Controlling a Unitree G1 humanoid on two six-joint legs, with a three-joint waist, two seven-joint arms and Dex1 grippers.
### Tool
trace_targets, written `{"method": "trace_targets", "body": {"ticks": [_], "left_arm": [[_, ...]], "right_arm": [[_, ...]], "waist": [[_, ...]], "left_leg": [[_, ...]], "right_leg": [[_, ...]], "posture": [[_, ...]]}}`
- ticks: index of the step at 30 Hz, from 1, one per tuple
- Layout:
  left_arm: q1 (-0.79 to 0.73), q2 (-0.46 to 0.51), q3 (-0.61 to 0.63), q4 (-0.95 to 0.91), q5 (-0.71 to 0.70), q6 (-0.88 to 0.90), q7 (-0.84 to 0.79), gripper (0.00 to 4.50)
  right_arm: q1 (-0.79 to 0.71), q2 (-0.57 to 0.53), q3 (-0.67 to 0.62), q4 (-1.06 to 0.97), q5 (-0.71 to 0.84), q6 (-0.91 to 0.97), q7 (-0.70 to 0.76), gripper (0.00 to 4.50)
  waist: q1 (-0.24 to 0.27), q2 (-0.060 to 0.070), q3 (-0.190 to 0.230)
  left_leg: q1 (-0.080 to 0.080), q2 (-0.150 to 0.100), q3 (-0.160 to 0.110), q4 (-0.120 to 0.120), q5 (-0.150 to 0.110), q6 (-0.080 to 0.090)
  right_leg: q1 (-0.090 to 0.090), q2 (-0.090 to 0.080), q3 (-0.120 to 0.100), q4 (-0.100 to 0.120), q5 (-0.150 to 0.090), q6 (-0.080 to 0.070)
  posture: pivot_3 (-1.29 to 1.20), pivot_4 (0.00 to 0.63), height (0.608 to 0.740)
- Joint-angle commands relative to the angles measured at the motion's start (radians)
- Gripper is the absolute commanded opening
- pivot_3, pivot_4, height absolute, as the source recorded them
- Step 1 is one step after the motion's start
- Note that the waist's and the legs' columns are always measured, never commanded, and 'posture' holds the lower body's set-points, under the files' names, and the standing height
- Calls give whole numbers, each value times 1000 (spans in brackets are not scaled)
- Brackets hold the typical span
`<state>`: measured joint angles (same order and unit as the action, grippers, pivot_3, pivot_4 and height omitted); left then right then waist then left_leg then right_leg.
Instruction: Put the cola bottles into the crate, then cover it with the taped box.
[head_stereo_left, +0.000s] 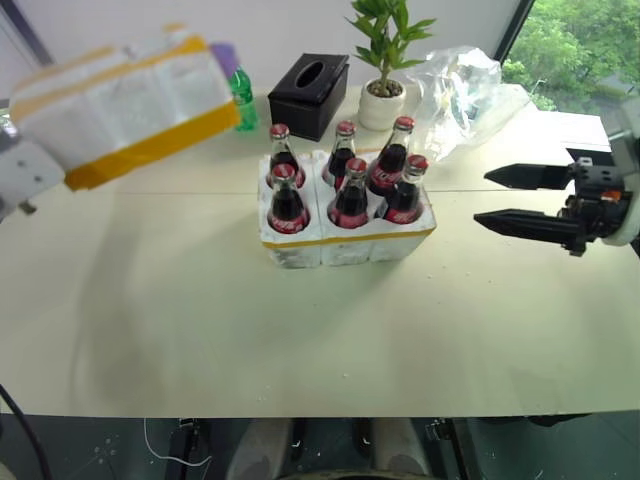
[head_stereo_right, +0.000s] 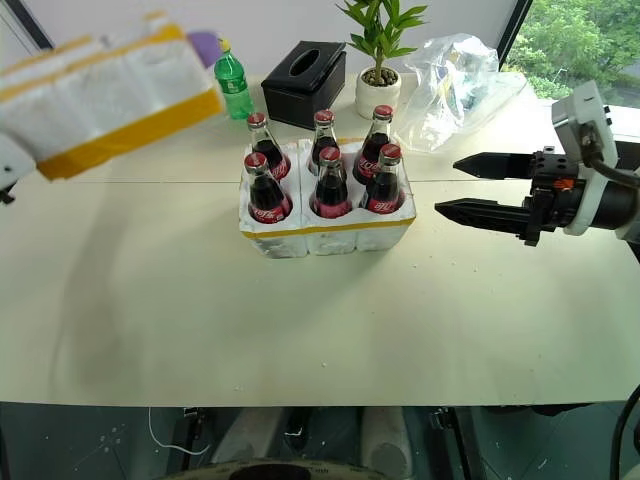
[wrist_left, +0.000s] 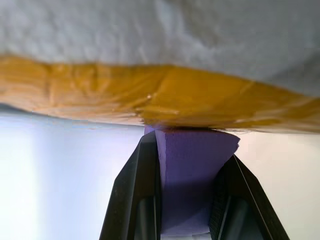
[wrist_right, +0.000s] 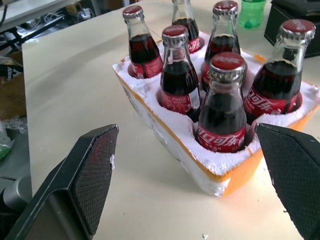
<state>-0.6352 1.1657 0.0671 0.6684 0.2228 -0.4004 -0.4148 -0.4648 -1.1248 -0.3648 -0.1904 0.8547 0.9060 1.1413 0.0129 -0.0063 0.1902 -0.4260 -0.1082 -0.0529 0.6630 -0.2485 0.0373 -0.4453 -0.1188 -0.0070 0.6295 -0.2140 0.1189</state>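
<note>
Several cola bottles (head_stereo_left: 350, 195) with red caps stand upright in the wells of the crate (head_stereo_left: 300, 250), a low white foam tray with a yellow band, at the middle of the table. The taped box (head_stereo_left: 120, 105), white foam with wide yellow bands, hangs tilted in the air above the table's far left. In the left wrist view my left gripper (wrist_left: 192, 145) is shut on a purple tab (wrist_left: 190, 190) under the box's yellow band. My right gripper (head_stereo_left: 482, 197) is open and level to the right of the crate, apart from it and pointing at it, with nothing between its fingers.
Behind the crate stand a green plastic bottle (head_stereo_left: 243, 98), a black tissue box (head_stereo_left: 310, 92) and a potted plant (head_stereo_left: 383, 100). A crumpled clear plastic bag (head_stereo_left: 465, 90) lies at the back right. The table (head_stereo_left: 300, 340) is bare in front of the crate.
</note>
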Motion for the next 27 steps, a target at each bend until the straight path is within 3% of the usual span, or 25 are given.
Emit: {"method": "trace_targets", "body": {"ticks": [1,8,14,19,27], "left_arm": [[-77,4,47,-255,-91,99,-89,871],[-133,-71,-26,-689,-141,341,-249,871],[-172,-137,-120,-888,-87,516,-338,871],[-204,-192,-248,-955,60,546,-382,871],[-187,-219,-270,-927,177,555,-382,871]], "right_arm": [[1,10,-28,-6,-1,-30,-9,4500],[15,25,-24,4,-14,-48,-24,4500],[39,31,-36,-7,-14,-54,-37,4500],[70,45,-63,-23,-11,-54,-63,4500],[131,55,-125,-75,25,-36,-99,4500]], "waist": [[0,0,0],[-3,0,0],[-1,0,0],[1,-1,0],[0,-1,0]], "left_leg": [[0,0,0,0,0,0],[0,0,0,0,0,0],[0,0,1,1,1,0],[0,-1,0,4,1,1],[1,0,0,3,1,1]], "right_leg": [[0,0,0,0,0,0],[0,1,0,0,0,0],[1,2,-1,0,0,0],[3,3,-1,0,0,0],[3,3,-1,0,0,1]], "posture": [[0,150,732],[0,150,732],[0,150,732],[0,150,732],[0,150,732]]}}
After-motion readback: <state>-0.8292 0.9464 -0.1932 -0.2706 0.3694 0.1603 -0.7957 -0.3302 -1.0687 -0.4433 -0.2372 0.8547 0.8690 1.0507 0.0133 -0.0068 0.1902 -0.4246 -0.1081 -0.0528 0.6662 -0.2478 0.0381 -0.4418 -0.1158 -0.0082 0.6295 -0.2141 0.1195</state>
